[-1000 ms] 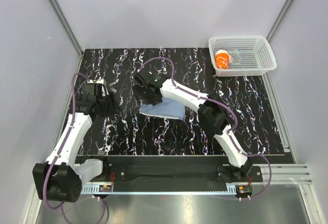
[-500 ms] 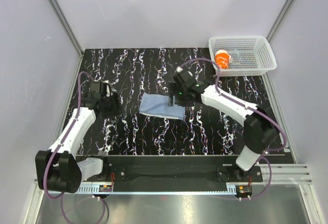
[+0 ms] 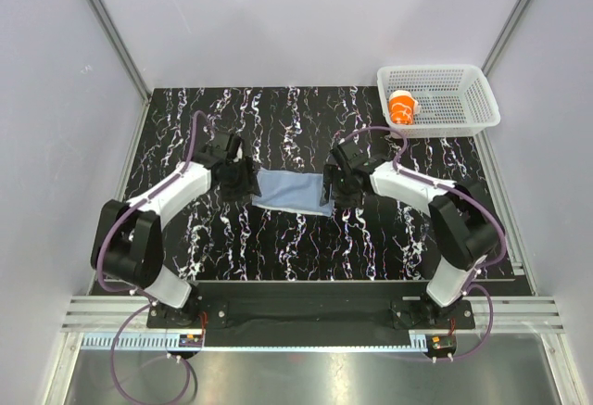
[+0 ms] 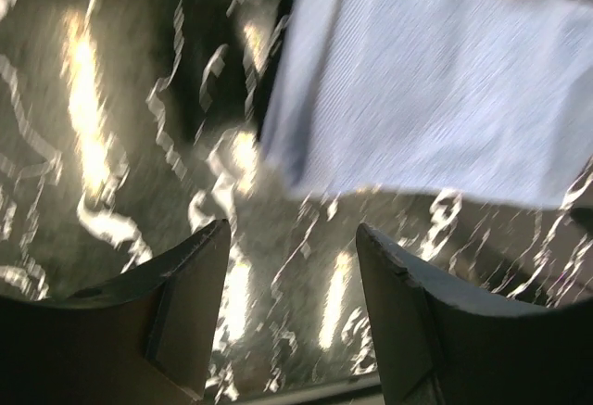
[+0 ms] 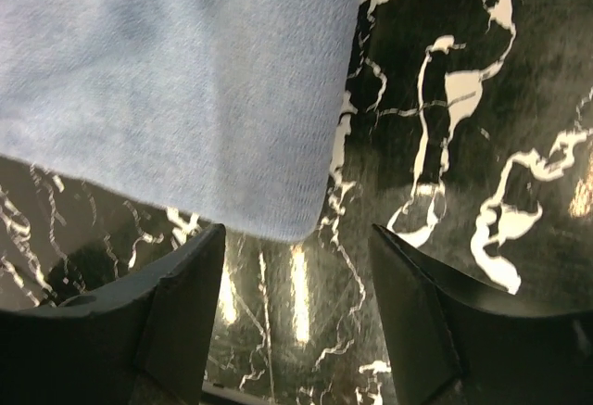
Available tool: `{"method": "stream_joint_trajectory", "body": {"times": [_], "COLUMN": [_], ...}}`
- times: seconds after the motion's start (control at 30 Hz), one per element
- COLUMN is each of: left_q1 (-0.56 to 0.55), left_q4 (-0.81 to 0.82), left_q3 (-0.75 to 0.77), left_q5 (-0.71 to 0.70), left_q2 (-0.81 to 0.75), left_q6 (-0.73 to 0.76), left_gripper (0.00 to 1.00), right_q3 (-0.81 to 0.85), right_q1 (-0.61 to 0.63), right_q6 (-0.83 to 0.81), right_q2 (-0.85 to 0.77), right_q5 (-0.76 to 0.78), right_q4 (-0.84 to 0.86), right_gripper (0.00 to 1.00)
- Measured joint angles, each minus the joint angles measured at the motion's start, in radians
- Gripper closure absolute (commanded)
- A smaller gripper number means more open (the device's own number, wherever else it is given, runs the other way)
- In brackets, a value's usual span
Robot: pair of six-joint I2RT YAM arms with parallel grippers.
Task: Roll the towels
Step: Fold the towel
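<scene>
Flanking the towel (image 3: 292,190), left gripper (image 4: 292,231) and right gripper (image 5: 296,231) gape empty.

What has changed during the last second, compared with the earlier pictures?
The left gripper swung right to the left edge of the blue towel. The right gripper drew back from over the towel to its right edge. Both are open; nothing was grasped. The towel, basket and orange item stayed put.

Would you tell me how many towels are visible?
2: a blue towel flat on the table, and an orange roll, apparently a towel, in the white basket.
</scene>
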Motion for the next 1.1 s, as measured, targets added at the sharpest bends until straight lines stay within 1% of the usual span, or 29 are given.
{"method": "stream_joint_trajectory", "body": {"times": [0.07,0.1,0.17,0.2,0.23,0.33,0.37,0.4,0.47,0.5,0.53,0.6,0.73,0.87,0.9,1.0,1.03,1.07,1.1], "left_q1": [-0.004,-0.005,-0.006,-0.006,-0.006,-0.008,-0.008,-0.010,-0.014,-0.018,-0.022,-0.027,-0.036,-0.054,-0.063,-0.098,-0.104,-0.109,-0.110], "left_q4": [0.011,0.018,0.029,0.032,0.035,0.047,0.049,0.050,0.056,0.058,0.061,0.068,0.096,0.116,0.108,0.085,0.074,0.061,0.045], "left_q3": [0.037,0.055,0.083,0.094,0.101,0.108,0.108,0.108,0.108,0.108,0.108,0.108,0.069,-0.061,-0.100,-0.198,-0.219,-0.242,-0.258], "left_q5": [-0.003,-0.005,-0.010,-0.013,-0.016,-0.020,-0.021,-0.022,-0.023,-0.025,-0.025,-0.026,-0.034,-0.033,-0.033,-0.030,-0.028,-0.029,-0.030], "left_q2": [0.039,0.062,0.106,0.129,0.150,0.209,0.226,0.238,0.263,0.273,0.280,0.282,0.254,0.146,0.110,0.007,-0.020,-0.050,-0.077], "left_q6": [-0.004,-0.007,-0.011,-0.011,-0.012,-0.015,-0.016,-0.020,-0.021,-0.023,-0.027,-0.027,-0.045,-0.080,-0.092,-0.121,-0.130,-0.139,-0.143], "left_gripper": [0.39,0.39,0.41,0.42,0.43,0.48,0.61,0.66,0.80,0.89,0.92,0.94,0.94,0.91,0.88,0.70,0.64,0.53,0.49], "right_q3": [0.000,0.000,0.000,-0.002,-0.005,-0.025,-0.032,-0.043,-0.058,-0.066,-0.076,-0.093,-0.138,-0.183,-0.192,-0.209,-0.209,-0.209,-0.208], "right_q1": [-0.005,-0.007,-0.007,-0.007,-0.007,-0.007,-0.007,-0.007,-0.007,-0.007,-0.007,-0.007,-0.007,-0.007,-0.007,-0.007,-0.006,-0.007,-0.007], "right_q6": [0.001,0.002,0.004,0.006,0.006,0.014,0.014,0.016,0.018,0.017,0.017,0.017,0.017,0.018,0.017,0.016,0.015,0.012,0.009], "right_q2": [0.021,0.034,0.054,0.061,0.067,0.071,0.071,0.071,0.064,0.060,0.053,0.041,0.005,-0.043,-0.055,-0.081,-0.087,-0.091,-0.096], "right_q5": [-0.005,-0.007,-0.009,-0.010,-0.012,-0.027,-0.032,-0.036,-0.043,-0.047,-0.053,-0.059,-0.060,-0.052,-0.050,-0.042,-0.030,-0.020,-0.005], "right_q4": [0.016,0.023,0.031,0.036,0.043,0.060,0.064,0.071,0.085,0.094,0.101,0.106,0.111,0.080,0.066,0.022,0.003,-0.013,-0.031], "right_gripper": [0.38,0.44,0.51,0.58,0.61,0.68,0.68,0.68,0.69,0.69,0.69,0.69,0.69,0.64,0.61,0.56,0.51,0.50,0.50]}}
